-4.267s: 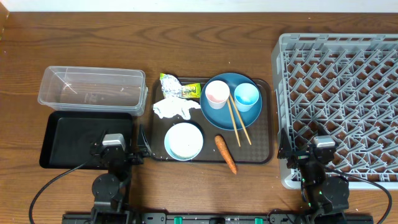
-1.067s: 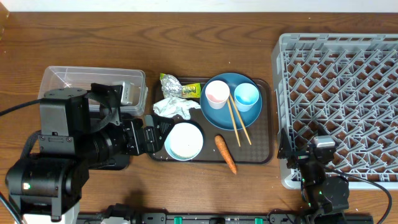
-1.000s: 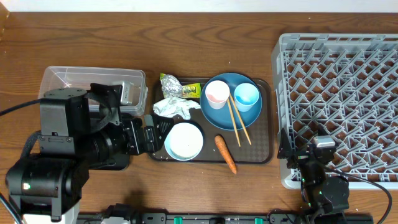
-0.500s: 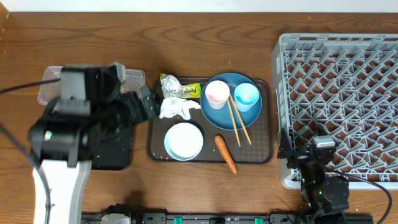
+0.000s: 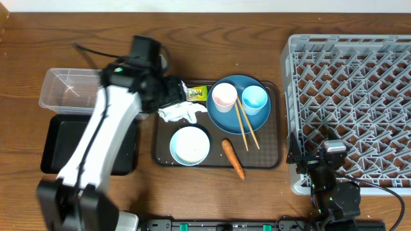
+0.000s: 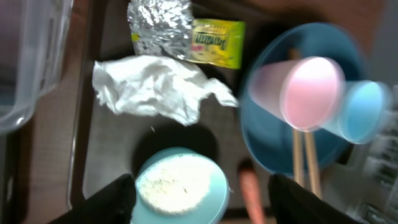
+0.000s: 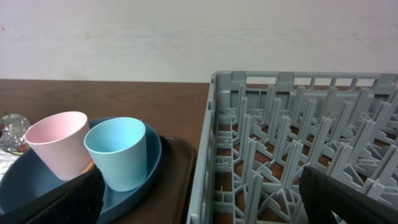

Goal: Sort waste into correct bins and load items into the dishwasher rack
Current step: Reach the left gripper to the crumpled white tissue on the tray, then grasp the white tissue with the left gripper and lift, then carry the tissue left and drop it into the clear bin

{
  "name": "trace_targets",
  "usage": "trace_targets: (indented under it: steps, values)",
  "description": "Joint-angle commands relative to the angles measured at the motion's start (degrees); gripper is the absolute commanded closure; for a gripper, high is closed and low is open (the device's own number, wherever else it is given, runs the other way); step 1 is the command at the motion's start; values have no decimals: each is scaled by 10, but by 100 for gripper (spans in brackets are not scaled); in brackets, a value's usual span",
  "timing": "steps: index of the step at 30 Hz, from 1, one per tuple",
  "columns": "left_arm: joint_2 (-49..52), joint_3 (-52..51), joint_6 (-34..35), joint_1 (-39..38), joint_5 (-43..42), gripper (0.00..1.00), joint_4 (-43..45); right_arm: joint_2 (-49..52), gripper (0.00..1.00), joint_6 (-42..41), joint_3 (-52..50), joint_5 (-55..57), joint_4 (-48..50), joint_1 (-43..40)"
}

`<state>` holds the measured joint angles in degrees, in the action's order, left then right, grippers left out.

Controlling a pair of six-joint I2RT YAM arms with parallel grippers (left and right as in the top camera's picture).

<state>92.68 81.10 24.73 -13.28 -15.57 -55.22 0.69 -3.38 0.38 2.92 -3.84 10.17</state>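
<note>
Clear tub (image 5: 64,90) and black tray (image 5: 58,144): tabletop left, unmoved. Left arm was over those bins half a second ago and now reaches the far-left corner of the serving tray (image 5: 270,151). Left fingers (image 6: 118,199) spread, grasping nothing, above foil with yellow-green wrapper (image 6: 158,25) and tissue (image 6: 155,87).

Unchanged: bowl (image 5: 172,142) holding rice (image 6: 174,183), carrot (image 5: 233,158), and plate (image 5: 221,119) carrying pink cup (image 5: 224,96), blue cup (image 5: 255,98) and chopsticks (image 5: 244,125).

Rack (image 5: 347,40) at right. Right fingers (image 7: 62,199) at its near-left corner, spread, empty, as before.

Wrapper print: dark lettering, blurred, unreadable.
</note>
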Motion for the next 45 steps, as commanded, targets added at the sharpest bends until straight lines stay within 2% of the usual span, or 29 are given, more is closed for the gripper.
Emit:
trace_targets:
  steps: [1, 5, 16, 18, 22, 25, 26, 31, 36, 45]
  values:
    - [45, -4, 9, -17, 67, 33, 12, -4, 1, 7, -1, -2, -2, -9]
    - [97, -4, 24, -27, 114, 33, 38, -4, 1, 7, -1, -2, -3, -9]
    - [216, -4, 24, -28, 113, 33, 81, -4, 0, 7, -1, -2, -3, -9]
    - [233, -4, 24, -28, 113, 40, 82, -4, 1, 7, -1, -2, -2, -9]
    - [253, -4, 24, -28, 113, 60, 82, -4, 1, 7, -1, -2, -2, -9]
    - [253, -4, 24, -28, 113, 89, 82, -4, 1, 7, -1, -2, -2, -9]
    - [253, -4, 24, -28, 113, 94, 81, -4, 1, 7, -1, -2, -2, -9]
    - [233, 18, 24, -25, 113, 94, 42, -4, 1, 7, -1, -2, -2, -9]
    - [147, 71, 17, -19, 116, 94, -7, -4, 1, 7, -1, -2, -2, -9]
    - [-22, 80, 17, 10, 277, 94, 26, -4, 1, 7, -1, -2, -2, -9]
